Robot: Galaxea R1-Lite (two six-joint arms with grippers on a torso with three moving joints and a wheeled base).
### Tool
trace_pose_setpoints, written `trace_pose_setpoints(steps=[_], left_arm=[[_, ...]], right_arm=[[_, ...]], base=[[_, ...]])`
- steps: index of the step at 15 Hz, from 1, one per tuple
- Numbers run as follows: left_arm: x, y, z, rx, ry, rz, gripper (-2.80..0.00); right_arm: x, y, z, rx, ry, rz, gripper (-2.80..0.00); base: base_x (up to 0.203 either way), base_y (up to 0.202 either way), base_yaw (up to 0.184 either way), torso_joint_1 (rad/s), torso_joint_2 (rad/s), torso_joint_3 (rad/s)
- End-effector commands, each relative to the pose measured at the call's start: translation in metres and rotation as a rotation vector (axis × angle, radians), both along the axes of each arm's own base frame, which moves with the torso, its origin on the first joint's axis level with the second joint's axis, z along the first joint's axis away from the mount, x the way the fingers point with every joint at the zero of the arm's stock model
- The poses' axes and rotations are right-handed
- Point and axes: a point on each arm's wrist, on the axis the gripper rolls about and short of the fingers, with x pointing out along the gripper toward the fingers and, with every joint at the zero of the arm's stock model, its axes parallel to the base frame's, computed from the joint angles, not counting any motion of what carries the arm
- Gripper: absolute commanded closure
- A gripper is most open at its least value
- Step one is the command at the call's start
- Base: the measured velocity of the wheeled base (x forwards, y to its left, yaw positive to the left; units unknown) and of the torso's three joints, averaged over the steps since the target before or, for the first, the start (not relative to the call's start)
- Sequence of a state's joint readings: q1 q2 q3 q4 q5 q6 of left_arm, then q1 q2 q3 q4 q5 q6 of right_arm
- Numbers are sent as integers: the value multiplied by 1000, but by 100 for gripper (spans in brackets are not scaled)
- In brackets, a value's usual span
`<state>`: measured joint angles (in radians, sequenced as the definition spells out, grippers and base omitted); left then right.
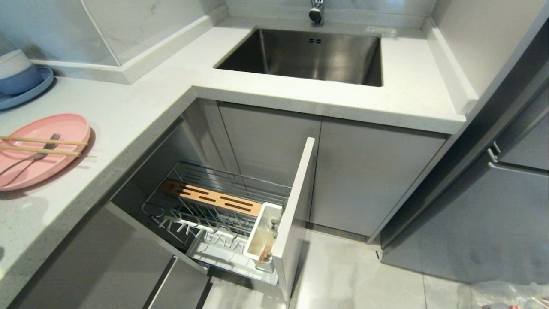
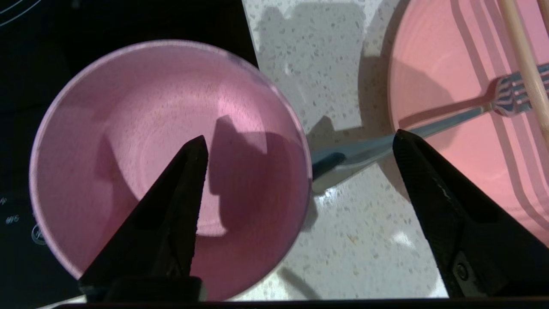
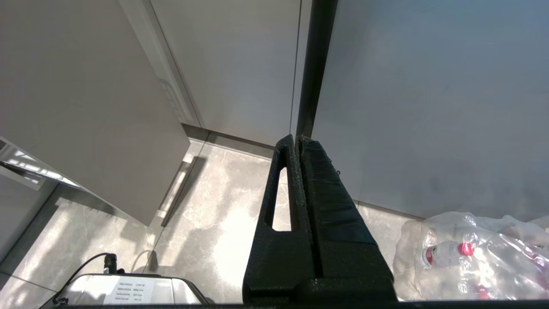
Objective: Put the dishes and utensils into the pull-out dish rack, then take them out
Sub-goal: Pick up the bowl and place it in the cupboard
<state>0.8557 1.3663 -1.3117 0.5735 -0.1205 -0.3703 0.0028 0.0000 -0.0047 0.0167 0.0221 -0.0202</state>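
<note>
Now your left pincer (image 2: pixel 300 146) hangs spread wide over the matte pink round deep bowl (image 2: pixel 141 141), which stands mostly on the black cooktop beside the shallow oval pink plate (image 2: pixel 450 77) carrying the slim grey metal fork (image 2: pixel 454 115) and light wooden chopsticks (image 2: pixel 521 56). Your right pincer (image 3: pixel 297 139) hangs closed above the floor. No writing is legible.

The right gripper (image 3: pixel 299 139) is hanging over the tiled floor (image 3: pixel 206 214) with its fingers (image 3: pixel 326 189) pressed together, grey cabinet doors (image 3: pixel 429 107) behind, a plastic bag of bottles (image 3: pixel 467 253) nearby.
</note>
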Motion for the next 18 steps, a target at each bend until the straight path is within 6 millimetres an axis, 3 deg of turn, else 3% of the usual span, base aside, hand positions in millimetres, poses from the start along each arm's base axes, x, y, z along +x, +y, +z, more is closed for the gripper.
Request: trace_pose_setpoints(steps=[1, 13, 14, 15, 18], left_arm=[[3, 3, -6, -13, 8, 1, -280], [6, 7, -17, -26, 14, -4, -280], [7, 7, -17, -25, 13, -4, -31], [7, 8, -17, -23, 12, -6, 0], [6, 7, -16, -11, 3, -5, 0]], right_arm=[[0, 0, 0, 0, 0, 1, 0], [0, 0, 0, -1, 0, 1, 0], [0, 0, 0, 0, 0, 1, 0], [0, 0, 0, -1, 0, 1, 0], [0, 0, 0, -1, 0, 1, 0]], base=[[0, 0, 0, 0, 0, 0], [0, 0, 0, 0, 0, 0], [0, 0, 0, 0, 0, 0], [0, 0, 0, 0, 0, 0], [0, 0, 0, 0, 0, 0]])
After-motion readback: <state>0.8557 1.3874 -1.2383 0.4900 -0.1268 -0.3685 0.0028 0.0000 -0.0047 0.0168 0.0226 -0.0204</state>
